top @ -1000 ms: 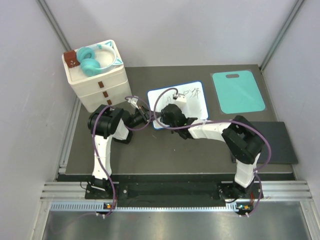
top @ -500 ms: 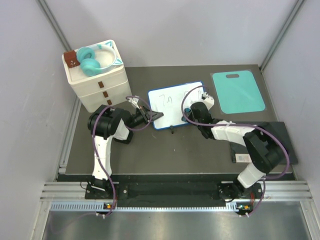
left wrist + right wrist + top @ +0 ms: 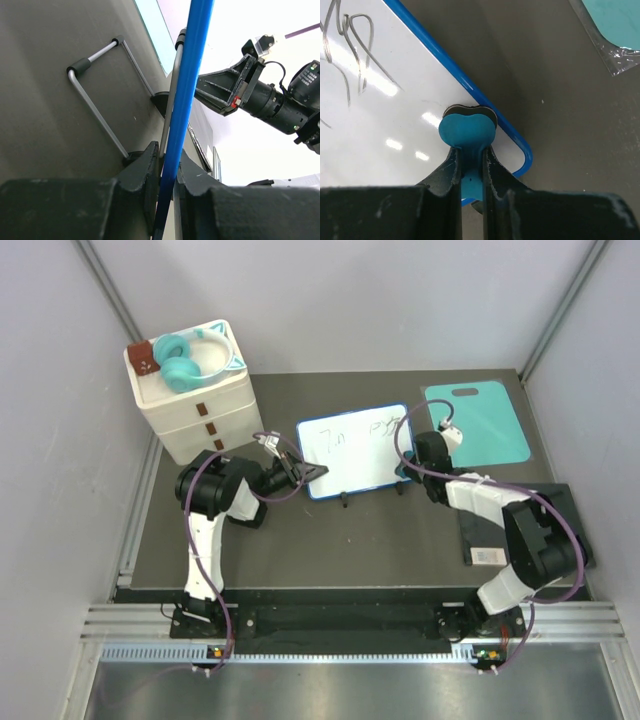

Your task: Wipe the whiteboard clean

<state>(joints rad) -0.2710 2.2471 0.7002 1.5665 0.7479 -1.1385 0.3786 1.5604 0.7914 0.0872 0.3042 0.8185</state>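
Note:
The whiteboard with its blue rim stands on the dark mat, with black scribbles at its upper left and upper right. My left gripper is shut on the board's left rim, seen as a blue edge between the jaws. My right gripper is shut on a blue eraser. The eraser presses on the white surface at the board's right edge, near a rounded corner. Scribbles lie to the eraser's left.
A white drawer unit with teal headphones on top stands at the back left. A teal mat with a handle slot lies right of the board. A black plate lies at the right. The board's wire stand shows underneath.
My right gripper has swept the eraser from the board's left part to its right edge, and several scribbles in the middle are gone. My left gripper has kept its hold.

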